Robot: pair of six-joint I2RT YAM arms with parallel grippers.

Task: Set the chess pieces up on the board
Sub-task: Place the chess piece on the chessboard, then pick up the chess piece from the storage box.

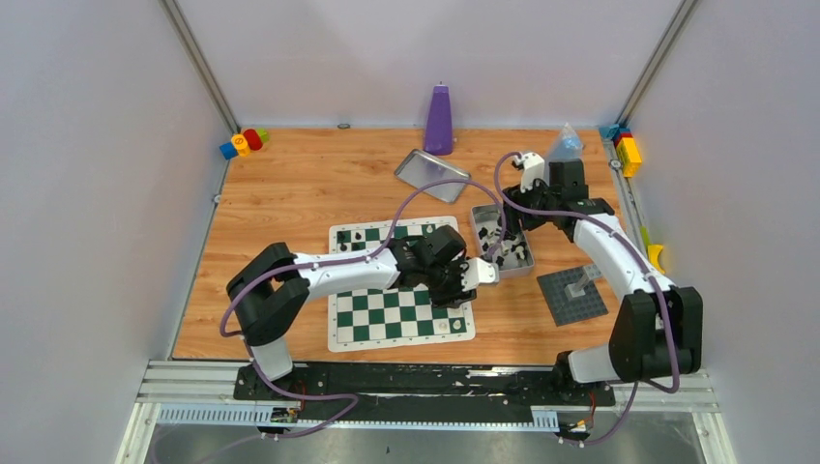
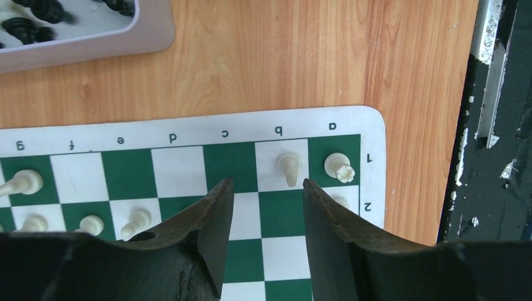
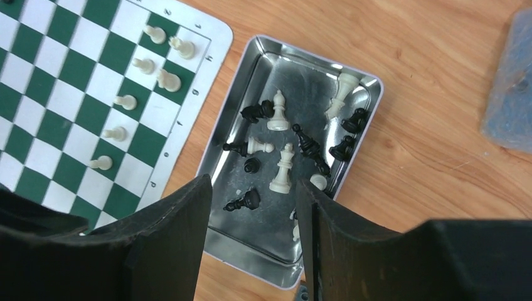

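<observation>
The green and white board (image 1: 387,319) lies in the middle of the table. Cream-white pieces stand along its edge by the tin, among them one on b1 (image 2: 289,168) and one on a1 (image 2: 339,167); a few black pieces (image 1: 353,235) stand at its far left corner. A silver tin (image 3: 251,251) beside the board holds several black and white pieces (image 3: 282,166) lying loose. My left gripper (image 2: 268,188) is open and empty over the board near its a1 corner (image 1: 476,277). My right gripper (image 3: 251,185) is open and empty above the tin (image 1: 500,242).
A purple bottle (image 1: 439,121) and a flat silver tray (image 1: 431,174) are at the back. A dark grey studded baseplate (image 1: 572,293) lies right of the tin. Coloured blocks sit at the back left (image 1: 242,142) and back right (image 1: 627,150) corners, next to a plastic bag (image 1: 566,143).
</observation>
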